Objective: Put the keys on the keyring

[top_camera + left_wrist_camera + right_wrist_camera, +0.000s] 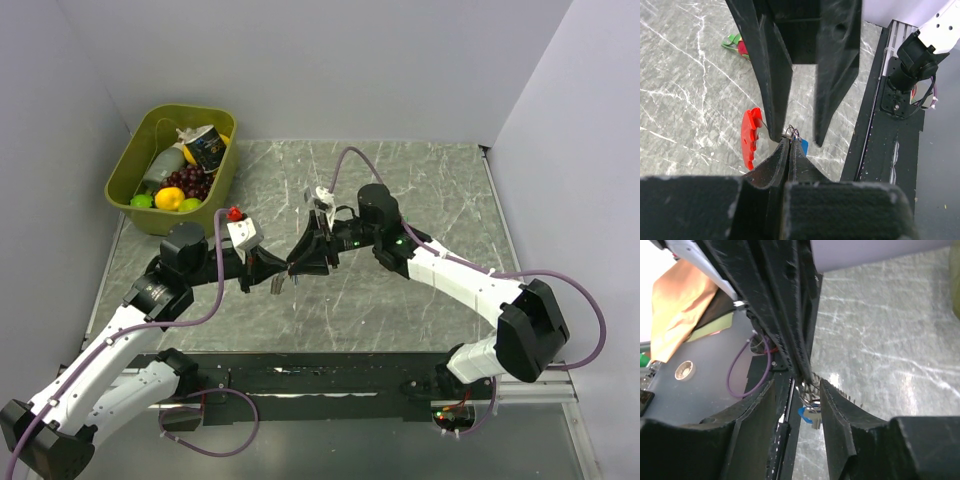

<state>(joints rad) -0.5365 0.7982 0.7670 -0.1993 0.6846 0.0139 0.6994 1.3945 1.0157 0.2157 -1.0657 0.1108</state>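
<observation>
Veined grey tabletop (pale walls around); left pincer pinches keyring.

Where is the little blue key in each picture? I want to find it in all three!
Top view: too tiny to make out, somewhere mid-table where the two grippers meet.
Left wrist view: the blue key is just below centre, beside the left gripper.
Right wrist view: low centre, hanging from the keyring between the right gripper's open fingers.
Shared landmark: the left gripper, pinched shut, shows in all three.
</observation>
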